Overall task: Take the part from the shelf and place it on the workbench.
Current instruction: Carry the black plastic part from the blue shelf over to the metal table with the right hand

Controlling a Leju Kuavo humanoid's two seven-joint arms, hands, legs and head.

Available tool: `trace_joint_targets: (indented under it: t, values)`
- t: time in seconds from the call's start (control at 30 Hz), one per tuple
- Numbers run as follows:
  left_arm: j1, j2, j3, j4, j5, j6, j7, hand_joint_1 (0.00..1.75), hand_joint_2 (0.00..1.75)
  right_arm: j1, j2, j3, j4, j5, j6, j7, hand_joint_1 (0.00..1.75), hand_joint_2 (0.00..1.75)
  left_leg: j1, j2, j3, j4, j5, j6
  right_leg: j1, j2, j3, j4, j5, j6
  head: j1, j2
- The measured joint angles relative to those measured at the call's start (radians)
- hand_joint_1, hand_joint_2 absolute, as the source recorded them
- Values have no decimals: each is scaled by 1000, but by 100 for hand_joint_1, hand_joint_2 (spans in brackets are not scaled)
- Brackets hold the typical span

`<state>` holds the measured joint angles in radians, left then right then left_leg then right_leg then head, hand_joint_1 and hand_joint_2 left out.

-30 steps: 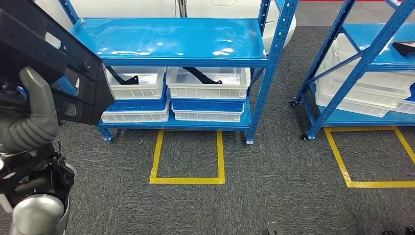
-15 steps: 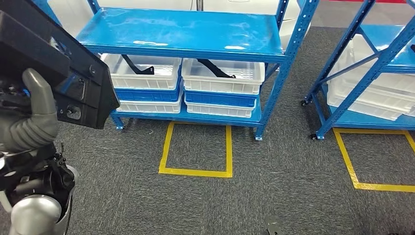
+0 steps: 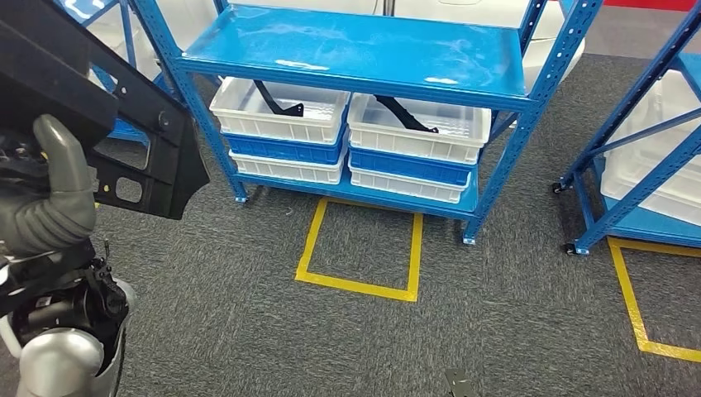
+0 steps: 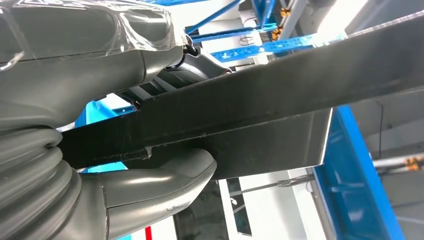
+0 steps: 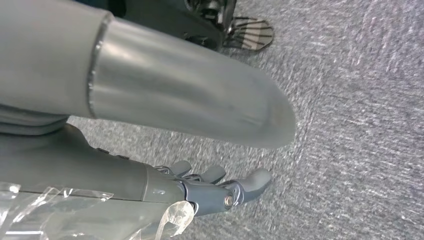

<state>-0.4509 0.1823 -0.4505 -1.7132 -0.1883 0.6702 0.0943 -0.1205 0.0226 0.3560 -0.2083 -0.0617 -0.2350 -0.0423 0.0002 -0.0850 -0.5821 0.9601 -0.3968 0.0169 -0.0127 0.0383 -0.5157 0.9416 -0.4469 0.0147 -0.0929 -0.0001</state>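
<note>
A large flat black part with round holes fills the upper left of the head view. My left hand grips it from below, the grey thumb pressed up against its near face. In the left wrist view the part's dark edge runs across between the thumb and the darker fingers of the left hand. My right hand hangs over grey carpet with its fingers apart and nothing in it.
A blue shelf rack stands ahead, with white bins holding black parts on its lower level. A yellow tape square marks the carpet before it. A second blue rack stands at the right.
The whole scene has slid right in the head view, so the camera has turned left. The black part stays gripped in my left hand.
</note>
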Motion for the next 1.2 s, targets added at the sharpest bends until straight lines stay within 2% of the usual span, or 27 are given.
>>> trace_joint_targets:
  t: [0.03, 0.1, 0.13, 0.17, 0.2, 0.23, 0.3, 0.33, 0.37, 0.4, 0.43, 0.47, 0.53, 0.6, 0.63, 0.67, 0.7, 0.73, 0.77, 0.83, 0.9, 0.97, 1.0, 1.03, 1.1, 1.17, 1.2]
  values:
    - [-1, 0, 2, 0, 0, 1, -1, 175, 175, 1, 1, 0, 0, -2, 0, -2, 0, 0, 0, 20, -18, 40, -26, -5, -3, -13, 0, -3, 3, -3, -1, 0]
    - [0, 0, 6, 0, 2, 2, -1, 175, 175, 2, 0, 0, 0, -4, 0, -5, 0, 0, 5, 58, -78, 180, -100, -16, -2, -37, -4, -3, 5, -6, -4, 0]
    - [1, 0, 7, 0, 2, 3, -2, 175, 175, 2, 0, 0, 0, -4, 0, -6, 0, 0, 7, 65, -108, 251, -129, -20, -1, -50, -7, -3, 5, -7, -4, 0]
    - [2, 0, 9, 0, 3, 3, -2, 175, 175, 2, 0, 0, 0, -4, 0, -6, 0, 0, 8, 68, -124, 292, -140, -23, -1, -62, -9, -3, 6, -7, -4, 0]
    - [2, 0, 11, 0, 3, 3, -2, 175, 175, 2, -1, 0, 0, -4, 1, -7, 0, 0, 9, 70, -117, 289, -132, -24, -1, -75, -9, -3, 6, -7, -4, 0]
    - [1, 0, 12, 0, 3, 3, -2, 175, 175, 2, 0, 0, 0, -4, 1, -7, 0, 0, 9, 75, -87, 241, -106, -23, -1, -87, -8, -3, 6, -7, -4, 0]
    - [-4, 0, 13, 0, 3, 3, -2, 175, 175, 0, 1, 0, 0, -5, 3, -8, 0, 0, 3, 114, 2, 81, -44, -14, 2, -109, -5, -2, 4, -4, -4, 0]
    - [-8, 0, 13, 0, 2, 3, -1, 175, 175, 0, 1, 0, 0, -5, 4, -8, 0, 0, -2, 134, 34, 18, -26, -8, 6, -118, -5, -1, 3, -1, -4, 0]
    - [-11, 0, 13, 0, 2, 2, -1, 175, 175, 0, 2, 0, 0, -5, 5, -9, 0, 0, -6, 147, 49, -17, -18, -2, 9, -128, -6, 1, 2, 2, -4, 0]
    - [-12, 0, 13, 0, 2, 2, -1, 175, 175, -1, 2, 0, 0, -5, 6, -9, 0, 0, -9, 146, 50, -28, -18, 3, 12, -138, -7, 2, 2, 6, -3, 0]
    - [-12, 1, 14, 0, 3, 2, 0, 175, 175, -2, 2, 0, 0, -5, 7, -9, 0, 0, -8, 137, 46, -30, -16, 9, 13, -148, -7, 2, 2, 10, -3, 0]
    - [-11, 1, 14, 0, 3, 1, 1, 175, 175, -3, 1, 0, 0, -5, 9, -9, 0, 0, -5, 127, 44, -31, -12, 14, 12, -147, -8, 5, -3, 15, -3, 0]
    - [-12, 2, 15, 0, 4, 0, 4, 175, 175, -3, 1, 0, 0, -6, 11, -10, 0, 0, 2, 107, 43, -36, -4, 25, 9, -106, -28, 55, -40, 25, -1, 0]
    - [-14, 1, 13, 0, 4, -1, 7, 175, 175, 0, 0, 0, 0, -6, 12, -11, 0, 0, 5, 87, 39, -37, 0, 31, 5, -57, -88, 189, -111, 31, 0, 0]
    - [-13, 1, 13, 0, 4, -2, 8, 175, 175, 1, 0, 0, 0, -6, 12, -11, 0, 0, 5, 76, 38, -36, 1, 32, 4, -49, -121, 260, -139, 33, 0, 0]
    - [-12, 1, 12, 0, 4, -2, 10, 175, 175, 3, 0, 0, 0, -6, 12, -11, 0, 0, 5, 63, 36, -36, 2, 32, 4, -47, -142, 306, -149, 35, 0, 0]
    - [-12, 1, 12, 0, 4, -3, 11, 175, 175, 4, 0, 1, 0, -6, 12, -11, 0, 0, 6, 50, 36, -35, 3, 32, 2, -46, -146, 312, -139, 36, 0, 0]
    - [-12, 1, 12, 0, 4, -3, 12, 175, 175, 4, 0, 1, 0, -6, 12, -10, 0, 0, 7, 35, 36, -34, 3, 31, 0, -42, -127, 272, -108, 37, 0, 0]
    - [-12, 1, 12, 0, 4, -2, 13, 175, 175, 4, 0, 2, 0, -6, 12, -10, 0, 0, 9, 21, 36, -31, 3, 29, -4, -32, -94, 202, -67, 38, 0, 0]
    - [-14, 1, 12, 0, 4, -2, 14, 175, 175, 5, -1, 4, 0, -6, 12, -10, 0, 0, 9, -4, 28, -19, 1, 20, -14, 18, -34, 71, -16, 41, 0, 0]
    - [-16, 1, 12, 0, 2, -1, 16, 175, 175, 4, -1, 6, 0, -5, 13, -9, 0, 0, 10, -25, 13, -11, 3, 7, -16, 46, -21, 33, -14, 39, 0, 0]
    - [-15, 2, 12, 0, 0, -2, 18, 175, 175, -2, 0, 6, 0, -4, 14, -7, 0, 0, 16, -40, 2, -10, 8, -5, -12, 23, -24, 32, -11, 29, -1, 0]
    - [-15, 2, 12, 0, 0, -2, 18, 175, 175, -3, 0, 6, 0, -3, 15, -7, 0, 0, 16, -27, -5, 1, 1, -10, -12, 10, -24, 31, -9, 23, -3, 0]
    - [-16, 2, 12, 0, -1, -3, 18, 175, 175, -4, 1, 6, 0, -3, 15, -7, 0, 0, 15, -3, -20, 32, -17, -15, -13, -3, -24, 30, -7, 16, -4, 0]
    - [-19, 2, 12, 0, -1, -3, 19, 175, 175, -3, 1, 7, 0, -1, 15, -6, 0, 0, 13, 53, -76, 154, -78, -24, -10, -29, -25, 28, -7, 8, -9, 0]
    - [-17, 2, 12, 0, -1, -3, 19, 175, 175, -2, 0, 7, 0, 0, 16, -6, 0, 0, 14, 67, -135, 282, -125, -27, -7, -56, -26, 28, -7, 5, -9, 0]
    - [-16, 2, 12, 0, -1, -3, 19, 175, 175, -2, 0, 7, 0, 1, 17, -6, 0, 0, 14, 69, -143, 303, -126, -26, -5, -69, -26, 28, -8, 4, -9, 0]
